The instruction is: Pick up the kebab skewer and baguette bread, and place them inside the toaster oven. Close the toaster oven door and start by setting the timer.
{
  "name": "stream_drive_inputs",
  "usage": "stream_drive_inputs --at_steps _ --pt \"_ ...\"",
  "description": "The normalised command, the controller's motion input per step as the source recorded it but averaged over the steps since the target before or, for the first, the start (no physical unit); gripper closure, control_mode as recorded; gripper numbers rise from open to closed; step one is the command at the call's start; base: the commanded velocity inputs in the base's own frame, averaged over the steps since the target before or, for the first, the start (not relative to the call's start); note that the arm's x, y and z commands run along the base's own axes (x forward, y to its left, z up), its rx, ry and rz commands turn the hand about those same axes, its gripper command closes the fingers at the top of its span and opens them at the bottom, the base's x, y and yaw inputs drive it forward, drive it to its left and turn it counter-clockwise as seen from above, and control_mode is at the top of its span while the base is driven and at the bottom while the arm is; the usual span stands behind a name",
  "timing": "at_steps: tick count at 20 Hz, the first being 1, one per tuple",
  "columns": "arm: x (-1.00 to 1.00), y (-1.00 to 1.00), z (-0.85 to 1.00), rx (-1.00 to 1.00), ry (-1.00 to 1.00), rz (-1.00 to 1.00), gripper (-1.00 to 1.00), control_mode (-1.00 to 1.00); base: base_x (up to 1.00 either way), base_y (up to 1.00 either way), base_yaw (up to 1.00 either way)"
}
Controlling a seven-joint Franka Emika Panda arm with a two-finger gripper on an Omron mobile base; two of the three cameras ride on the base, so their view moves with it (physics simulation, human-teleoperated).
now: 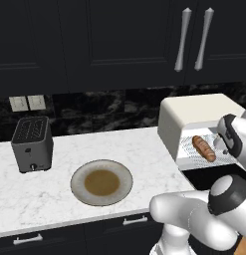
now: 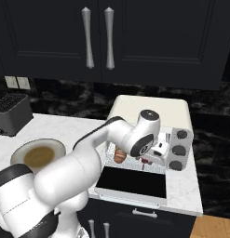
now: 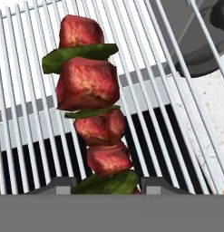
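The gripper (image 3: pixel 106 183) is clenched on the skewer (image 3: pixel 93 97), its two dark tips pinching the stick's lower end at 6 o'clock in the hand view. From there the skewer runs up toward 12 o'clock, red meat chunks alternating with green pepper slices, over the white wire rack (image 3: pixel 177 104) of the oven (image 1: pixel 194 117). Whether the skewer rests on the bars or hangs just above them is hard to tell.

In the left base view the oven stands at 3 o'clock on the white marble counter (image 1: pixel 64 149). Its door (image 2: pixel 131 182) is dropped flat toward the robot, dark glass facing up. The baguette (image 1: pixel 203 148) lies on the rack inside, tilted from upper left to lower right. In the right base view the arm reaches into the oven mouth, and the baguette's end peeks out just left of the wrist. Three dark knobs (image 2: pixel 178 150) sit in a column on the oven's right face.

A plate (image 1: pixel 101 182) with a brown centre sits at 6 o'clock on the counter, and a dark toaster (image 1: pixel 32 143) stands at 9 o'clock, well apart from the oven.
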Motion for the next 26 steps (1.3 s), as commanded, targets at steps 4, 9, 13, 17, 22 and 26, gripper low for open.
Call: stream_drive_inputs --at_steps 4,9,13,17,22,26 --pt "0.04 0.02 0.0 0.0 0.0 -0.04 1.0 -1.0 0.0 0.0 0.0" --pt "0.0 0.08 -0.07 0.0 -0.01 -0.03 1.0 -1.0 0.0 0.0 0.0" --pt "0.0 0.18 -0.15 0.0 -0.01 -0.02 -1.0 -1.0 0.0 0.0 0.0" --pt "0.02 0.17 -0.07 0.0 -0.02 -0.01 -1.0 -1.0 0.0 0.0 0.0" --pt "0.01 0.02 0.0 0.0 -0.03 0.0 -1.0 -1.0 0.0 0.0 0.0" --pt "0.0 0.0 0.0 0.0 -0.04 0.0 -1.0 -1.0 0.0 0.0 0.0"
